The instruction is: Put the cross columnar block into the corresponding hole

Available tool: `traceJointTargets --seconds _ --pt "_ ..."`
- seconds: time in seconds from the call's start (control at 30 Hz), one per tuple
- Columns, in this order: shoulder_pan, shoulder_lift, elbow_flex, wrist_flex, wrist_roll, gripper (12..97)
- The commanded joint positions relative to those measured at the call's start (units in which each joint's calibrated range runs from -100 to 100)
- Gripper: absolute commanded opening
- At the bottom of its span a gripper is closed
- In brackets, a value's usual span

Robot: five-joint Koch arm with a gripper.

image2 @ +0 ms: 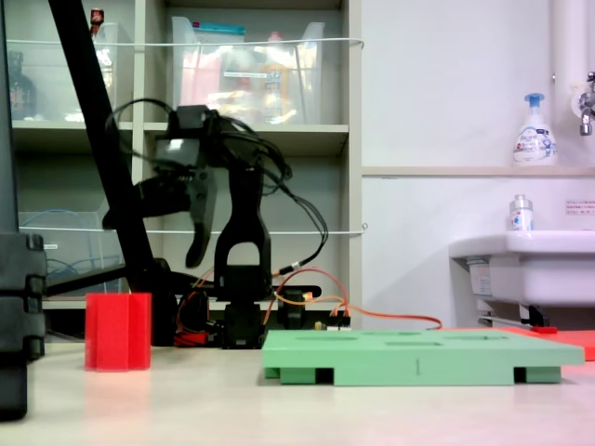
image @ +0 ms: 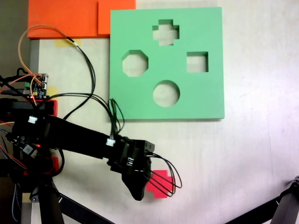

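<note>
- The red block (image2: pixel 118 331) stands upright on the table, well apart from the green board (image: pixel 167 63) and its cross hole (image: pixel 166 32).
- Our gripper (image2: pixel 195 249) hangs above the block, holding nothing; its jaws stand wide open.
- We judge the block to be light, soft foam: squeeze gently across two opposite arms, near the top, keeping it upright.

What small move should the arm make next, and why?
Probably lower the tool while moving it right in the top view, toward the red block. The side view shows it hanging well above the block, which stands untouched on the table. From above, the tool overlaps the block's left edge, so a slight shift over it may help.
</note>
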Motion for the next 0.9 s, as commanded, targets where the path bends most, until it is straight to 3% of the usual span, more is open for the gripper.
traceJointTargets --seconds 0.0,0.1,0.87 --pt "-0.8 4.3 4.9 -0.6 -1.1 82.9" --pt "-1.2 12.1 8.0 -0.6 -1.5 95.6" --pt "-2.0 34.7 13.3 0.2 -4.6 95.6"
